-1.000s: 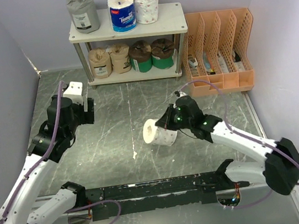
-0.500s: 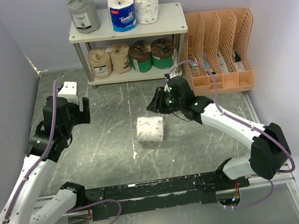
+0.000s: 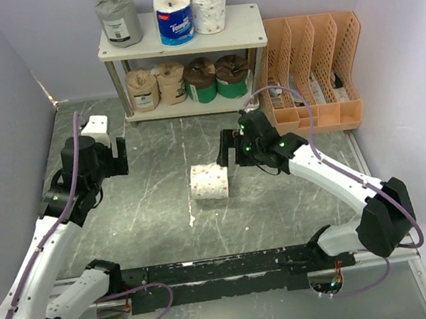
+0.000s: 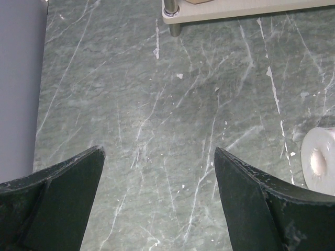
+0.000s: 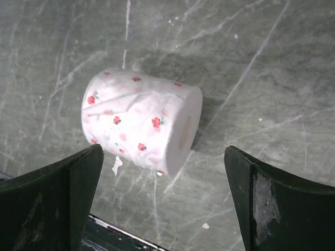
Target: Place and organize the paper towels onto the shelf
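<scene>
Roll (image 5: 141, 123) lies free | flower print: right wrist, top external | left gripper (image 4: 157, 154), right gripper (image 5: 163, 151) wide

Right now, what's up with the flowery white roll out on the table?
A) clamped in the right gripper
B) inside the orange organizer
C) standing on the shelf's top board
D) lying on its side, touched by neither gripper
D: the flowery roll lies on its side on the table, core hole facing sideways, and the right gripper hangs by it with its jaws wide apart, clear of it.
</scene>
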Tool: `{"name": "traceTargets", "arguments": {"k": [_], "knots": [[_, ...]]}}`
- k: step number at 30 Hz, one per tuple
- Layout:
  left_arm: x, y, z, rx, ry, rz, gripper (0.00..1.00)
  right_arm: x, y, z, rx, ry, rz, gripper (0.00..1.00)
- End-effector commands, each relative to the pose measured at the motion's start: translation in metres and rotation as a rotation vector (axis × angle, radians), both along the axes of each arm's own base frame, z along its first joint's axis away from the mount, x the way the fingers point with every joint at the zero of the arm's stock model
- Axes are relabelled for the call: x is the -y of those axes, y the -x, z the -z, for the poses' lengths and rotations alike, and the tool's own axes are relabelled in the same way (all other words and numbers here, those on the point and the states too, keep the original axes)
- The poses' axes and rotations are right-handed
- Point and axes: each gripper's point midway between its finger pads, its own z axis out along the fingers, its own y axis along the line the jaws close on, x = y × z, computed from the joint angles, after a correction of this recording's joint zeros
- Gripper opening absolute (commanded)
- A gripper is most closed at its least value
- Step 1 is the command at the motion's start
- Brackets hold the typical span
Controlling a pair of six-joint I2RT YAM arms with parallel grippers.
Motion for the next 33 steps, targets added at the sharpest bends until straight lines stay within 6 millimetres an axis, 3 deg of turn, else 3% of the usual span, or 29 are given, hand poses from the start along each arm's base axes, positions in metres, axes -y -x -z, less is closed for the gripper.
{"name": "traceTargets", "arguments": {"k": [1, 7, 18, 21, 26, 27, 30, 33], "knots": [[-0.001, 0.003, -0.003, 0.015, 0.058, 0.009, 0.96, 0.008, 0.0, 0.007, 0.01, 0.021, 0.02, 1.0], [-0.006, 0.007, 0.004, 0.011, 0.091, 0.009, 0.96, -0.012, 0.01, 0.043, -0.058, -0.127, -0.009, 0.95], [-0.01, 0.01, 0.009, 0.013, 0.1, 0.001, 0.96, -0.043, 0.002, 0.057, -0.075, -0.306, -0.032, 0.73], [-0.01, 0.01, 0.009, 0.014, 0.104, 0.001, 0.96, -0.052, -0.001, 0.054, -0.061, -0.361, -0.048, 0.56], [-0.012, 0.01, 0.012, 0.011, 0.105, -0.002, 0.96, -0.058, 0.001, 0.059, -0.062, -0.4, -0.071, 0.03], [-0.012, 0.01, 0.012, 0.012, 0.108, -0.002, 0.96, -0.059, 0.001, 0.058, -0.058, -0.406, -0.074, 0.0], [-0.012, 0.011, 0.012, 0.011, 0.11, -0.003, 0.96, -0.058, -0.002, 0.034, 0.009, -0.409, -0.098, 0.0], [-0.013, 0.01, 0.012, 0.013, 0.113, -0.008, 0.96, -0.044, -0.02, -0.033, 0.189, -0.306, -0.107, 0.0]]}}
